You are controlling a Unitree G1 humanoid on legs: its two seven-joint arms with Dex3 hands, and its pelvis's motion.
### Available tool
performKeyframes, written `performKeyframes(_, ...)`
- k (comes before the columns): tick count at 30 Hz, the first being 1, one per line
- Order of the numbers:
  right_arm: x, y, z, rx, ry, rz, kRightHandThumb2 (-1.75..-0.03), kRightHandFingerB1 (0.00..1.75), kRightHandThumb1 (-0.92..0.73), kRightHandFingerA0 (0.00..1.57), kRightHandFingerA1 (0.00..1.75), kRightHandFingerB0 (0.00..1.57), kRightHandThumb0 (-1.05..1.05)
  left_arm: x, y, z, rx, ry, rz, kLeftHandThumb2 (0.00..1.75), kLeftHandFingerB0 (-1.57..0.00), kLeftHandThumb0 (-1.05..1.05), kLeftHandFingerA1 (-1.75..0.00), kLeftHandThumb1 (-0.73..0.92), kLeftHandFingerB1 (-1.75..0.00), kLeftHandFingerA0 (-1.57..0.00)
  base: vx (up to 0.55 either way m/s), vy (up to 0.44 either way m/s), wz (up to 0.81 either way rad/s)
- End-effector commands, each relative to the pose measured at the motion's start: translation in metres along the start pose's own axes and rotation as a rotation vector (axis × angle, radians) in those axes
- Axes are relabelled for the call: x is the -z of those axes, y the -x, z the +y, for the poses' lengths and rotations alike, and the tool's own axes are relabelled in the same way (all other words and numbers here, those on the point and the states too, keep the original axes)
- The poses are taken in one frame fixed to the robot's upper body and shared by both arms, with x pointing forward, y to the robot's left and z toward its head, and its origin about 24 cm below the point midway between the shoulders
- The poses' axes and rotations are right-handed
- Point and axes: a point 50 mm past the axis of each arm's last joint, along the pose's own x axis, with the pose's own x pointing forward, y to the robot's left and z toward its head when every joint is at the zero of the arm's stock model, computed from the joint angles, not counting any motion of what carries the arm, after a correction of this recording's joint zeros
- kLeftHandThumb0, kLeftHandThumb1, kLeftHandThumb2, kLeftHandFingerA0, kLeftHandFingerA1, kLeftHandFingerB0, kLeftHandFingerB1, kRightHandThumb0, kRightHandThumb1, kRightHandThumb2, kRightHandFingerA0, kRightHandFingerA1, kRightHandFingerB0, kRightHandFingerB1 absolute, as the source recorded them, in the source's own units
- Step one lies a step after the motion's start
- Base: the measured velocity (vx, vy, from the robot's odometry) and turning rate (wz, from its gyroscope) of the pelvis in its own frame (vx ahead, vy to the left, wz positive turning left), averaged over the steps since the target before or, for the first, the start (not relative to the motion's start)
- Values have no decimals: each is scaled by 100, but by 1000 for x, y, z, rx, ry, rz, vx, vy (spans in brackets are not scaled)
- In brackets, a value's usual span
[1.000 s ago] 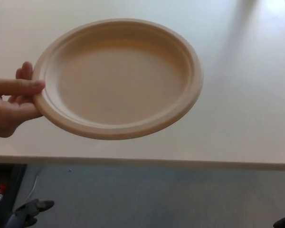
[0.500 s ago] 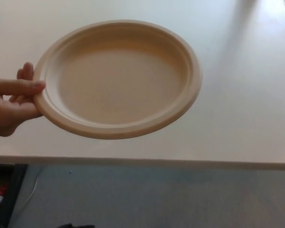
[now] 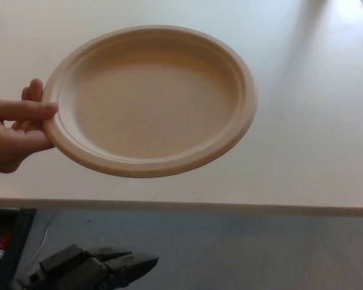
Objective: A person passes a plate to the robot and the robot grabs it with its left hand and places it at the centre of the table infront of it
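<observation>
A tan paper plate (image 3: pixel 151 99) is held level above the pale table (image 3: pixel 308 139). A person's hand (image 3: pixel 12 133) pinches its left rim from the picture's left. My left hand (image 3: pixel 94 269) shows at the bottom left, below the table's near edge and well under the plate, touching nothing. Its dark fingers point right and are spread apart with nothing in them. My right hand does not show.
The table's near edge (image 3: pixel 181 206) runs across the lower third of the view, with grey floor (image 3: pixel 260 254) beneath it. A dark object (image 3: pixel 6 235) with a red spot stands at the far bottom left.
My left hand has risen into view at the bottom left; half a second ago only a dark sliver showed there. The plate and the person's hand have stayed still.
</observation>
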Motion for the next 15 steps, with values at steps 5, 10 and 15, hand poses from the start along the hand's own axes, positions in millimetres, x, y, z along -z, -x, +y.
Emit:
performKeyframes(5, 2, 2, -9, 17, 15, 18, -58, 44, -63, 60, 64, 26, -46, -46, -18, 28, -235, 32, -381, 56, -48, -50, -45, 50, -36, -61, 0, 0, 0)
performKeyframes(10, -4, 1, -13, 28, 19, 13, -58, 44, -63, 61, 64, 30, -45, -57, -22, 34, -281, 18, -449, 75, -43, -55, -54, 41, -47, -58, 0, 0, 0)
performKeyframes(15, -7, 2, -15, 25, 45, 6, -58, 43, -64, 59, 61, 27, -47, -70, -28, 43, -335, 29, -512, 56, -63, -45, -52, 51, -39, -75, 0, 0, 0)
